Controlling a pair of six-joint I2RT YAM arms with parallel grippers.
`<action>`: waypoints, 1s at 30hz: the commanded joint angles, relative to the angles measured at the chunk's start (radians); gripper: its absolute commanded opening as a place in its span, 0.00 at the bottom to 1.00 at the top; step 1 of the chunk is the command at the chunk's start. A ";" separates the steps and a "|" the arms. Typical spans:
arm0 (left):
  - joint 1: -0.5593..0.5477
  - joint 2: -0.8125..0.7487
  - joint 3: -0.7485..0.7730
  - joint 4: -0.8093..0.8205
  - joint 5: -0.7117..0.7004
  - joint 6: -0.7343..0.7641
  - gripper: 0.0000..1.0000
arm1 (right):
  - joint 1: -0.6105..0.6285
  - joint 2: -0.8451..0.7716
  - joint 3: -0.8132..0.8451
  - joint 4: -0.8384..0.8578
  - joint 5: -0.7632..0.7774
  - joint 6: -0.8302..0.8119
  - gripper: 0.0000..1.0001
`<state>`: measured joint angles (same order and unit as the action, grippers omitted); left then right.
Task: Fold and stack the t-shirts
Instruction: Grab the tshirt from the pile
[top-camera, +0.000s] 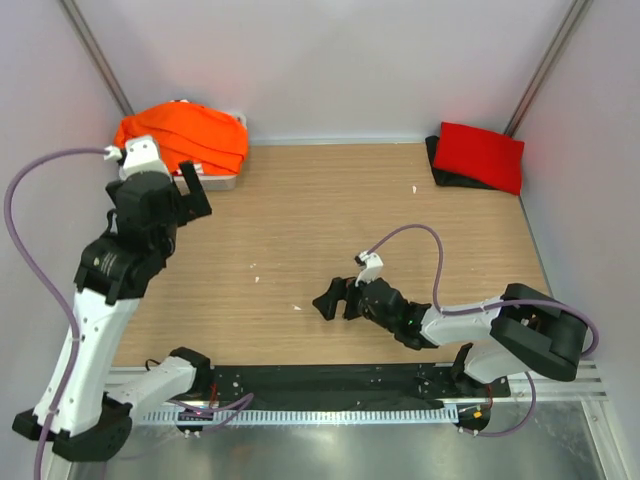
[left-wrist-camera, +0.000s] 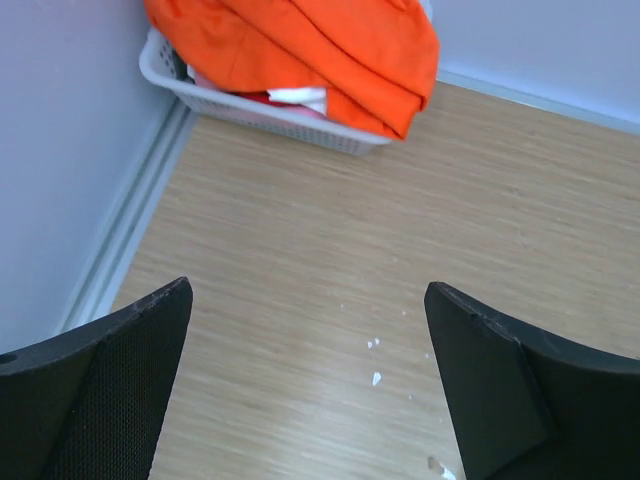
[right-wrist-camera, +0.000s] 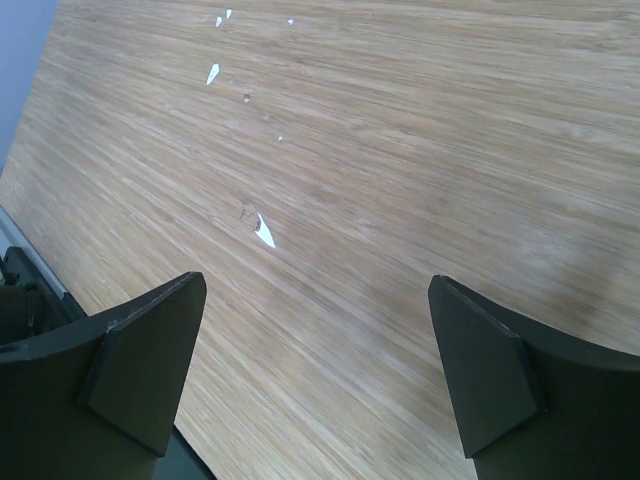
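A bright orange t-shirt (top-camera: 185, 135) lies heaped over a white plastic tub (top-camera: 222, 181) at the back left; it also shows in the left wrist view (left-wrist-camera: 310, 50), with bits of red and white cloth (left-wrist-camera: 295, 97) under it. A folded red t-shirt (top-camera: 480, 155) lies on a black one (top-camera: 440, 168) at the back right. My left gripper (top-camera: 195, 188) is open and empty, raised just in front of the tub. My right gripper (top-camera: 335, 298) is open and empty, low over the bare table near the front middle.
The wooden table (top-camera: 330, 230) carries small white specks (left-wrist-camera: 376, 378) (right-wrist-camera: 264, 231). Grey walls close in the left, back and right sides. A black and metal rail (top-camera: 330, 385) runs along the near edge by the arm bases.
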<state>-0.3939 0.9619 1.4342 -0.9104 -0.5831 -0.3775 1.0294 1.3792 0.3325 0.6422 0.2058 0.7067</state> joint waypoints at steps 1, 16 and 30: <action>0.045 0.151 0.109 0.060 -0.063 0.063 1.00 | 0.001 0.000 0.069 -0.010 -0.011 -0.033 1.00; 0.328 0.866 0.523 0.248 0.250 -0.116 0.93 | 0.000 0.181 0.158 0.036 -0.338 -0.105 1.00; 0.443 1.331 0.965 0.173 0.344 -0.158 0.87 | -0.046 0.253 0.191 0.054 -0.411 -0.075 1.00</action>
<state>0.0395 2.2604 2.3222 -0.7322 -0.2523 -0.5144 0.9966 1.6119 0.4931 0.6632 -0.1810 0.6304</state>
